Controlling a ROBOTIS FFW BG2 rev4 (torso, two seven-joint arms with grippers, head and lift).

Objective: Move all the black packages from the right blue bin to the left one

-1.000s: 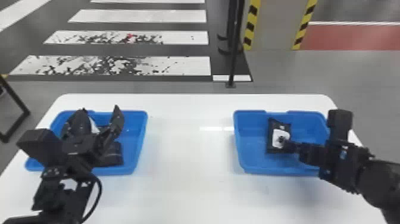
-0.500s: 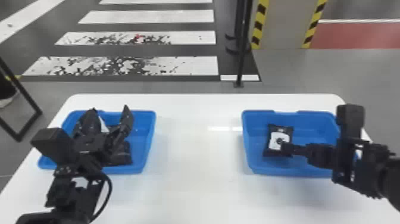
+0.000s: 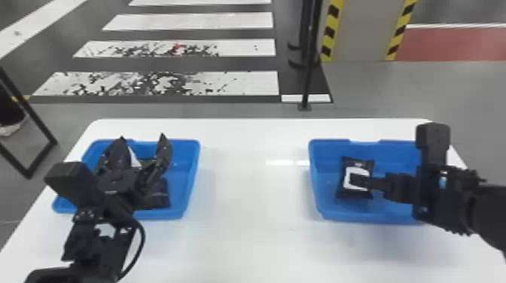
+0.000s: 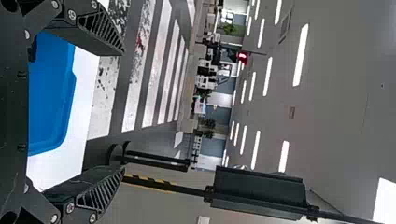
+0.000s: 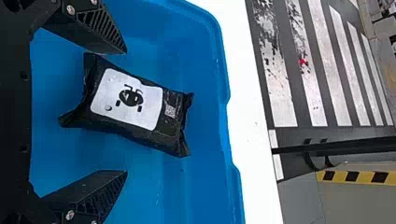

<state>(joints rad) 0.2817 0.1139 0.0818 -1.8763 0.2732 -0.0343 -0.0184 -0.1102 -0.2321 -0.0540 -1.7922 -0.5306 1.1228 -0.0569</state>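
In the head view my left gripper [image 3: 141, 158] is open over the left blue bin [image 3: 192, 169], with black packages [image 3: 160, 193] lying in that bin below and behind it. The left wrist view shows the left gripper [image 4: 123, 112] with its fingers wide apart and nothing between them. My right gripper [image 3: 357, 180] is over the right blue bin [image 3: 316, 192], at a black package [image 3: 346, 192] with a white label. In the right wrist view that package [image 5: 140, 105] lies on the bin floor, partly between the spread fingers of the open right gripper [image 5: 126, 112].
Both bins stand on a white table [image 3: 252, 188], with a wide stretch of tabletop between them. Behind the table a thin black post [image 3: 308, 75] rises from the floor. A black metal frame [image 3: 30, 109] stands beyond the left edge.
The whole head view has shifted, with bins and arms sliding right together. Over its package, the right gripper looks slightly farther left against the right bin. The left gripper stays open over the left bin.
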